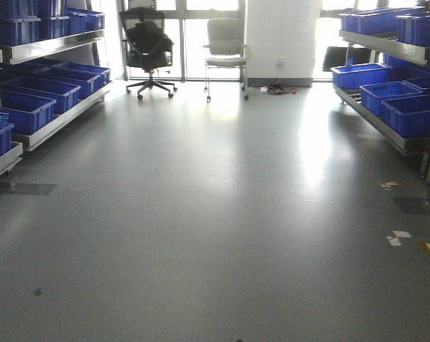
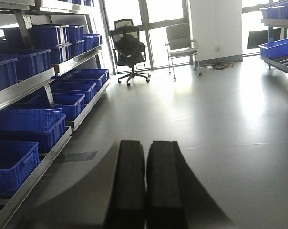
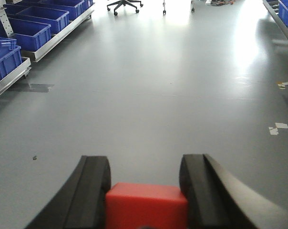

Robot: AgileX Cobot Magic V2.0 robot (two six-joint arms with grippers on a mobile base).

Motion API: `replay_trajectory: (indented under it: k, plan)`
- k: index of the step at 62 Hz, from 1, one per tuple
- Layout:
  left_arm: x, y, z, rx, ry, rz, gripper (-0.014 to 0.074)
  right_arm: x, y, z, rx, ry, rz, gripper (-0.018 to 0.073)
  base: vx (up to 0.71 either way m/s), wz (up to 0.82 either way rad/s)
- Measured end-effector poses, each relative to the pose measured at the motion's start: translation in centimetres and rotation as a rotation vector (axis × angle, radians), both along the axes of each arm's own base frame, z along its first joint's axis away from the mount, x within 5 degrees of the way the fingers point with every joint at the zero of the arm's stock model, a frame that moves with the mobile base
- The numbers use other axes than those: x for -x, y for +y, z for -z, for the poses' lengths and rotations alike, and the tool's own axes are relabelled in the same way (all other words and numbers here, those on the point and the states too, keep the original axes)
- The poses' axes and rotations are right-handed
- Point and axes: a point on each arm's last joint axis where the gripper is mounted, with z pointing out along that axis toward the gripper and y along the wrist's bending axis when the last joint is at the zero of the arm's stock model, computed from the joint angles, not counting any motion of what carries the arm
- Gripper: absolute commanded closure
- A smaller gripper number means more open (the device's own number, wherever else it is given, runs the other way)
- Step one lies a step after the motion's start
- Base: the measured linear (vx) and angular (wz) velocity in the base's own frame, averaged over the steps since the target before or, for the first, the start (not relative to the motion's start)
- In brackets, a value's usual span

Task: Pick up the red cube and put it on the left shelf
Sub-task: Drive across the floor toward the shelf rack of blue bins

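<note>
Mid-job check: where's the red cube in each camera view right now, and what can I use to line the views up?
Front view: not in it.
Left wrist view: not in it; only the shut left tool shows.
Right wrist view: red cube at bottom centre, gripped by the right tool.
Shared landmark: black chair by the far windows; also upper centre-left in the left wrist view, and only its base shows at the right wrist view's top edge.

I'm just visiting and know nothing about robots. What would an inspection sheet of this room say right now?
Surface: grey floor, glossy with glare.
Job's things: red cube sits in the right gripper; left shelf carries blue bins.
Clutter: paper scraps on the floor.
Grippers: right gripper's jaws shut on the cube; left gripper shut, holding nothing.
Cables: maybe a tangle by the far wall, too small to tell.
Surroundings: black office chair, grey chair, bright windows.
</note>
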Motion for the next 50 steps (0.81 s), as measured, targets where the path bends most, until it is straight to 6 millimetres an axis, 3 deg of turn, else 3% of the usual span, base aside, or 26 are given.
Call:
replay_trajectory:
  k: [50]
  plan:
    - [0.00,0.00,0.00,0.000,0.000,0.000,0.0491,0.00,0.00,0.00,0.000,0.000,0.000,0.0503,0.49,0.11]
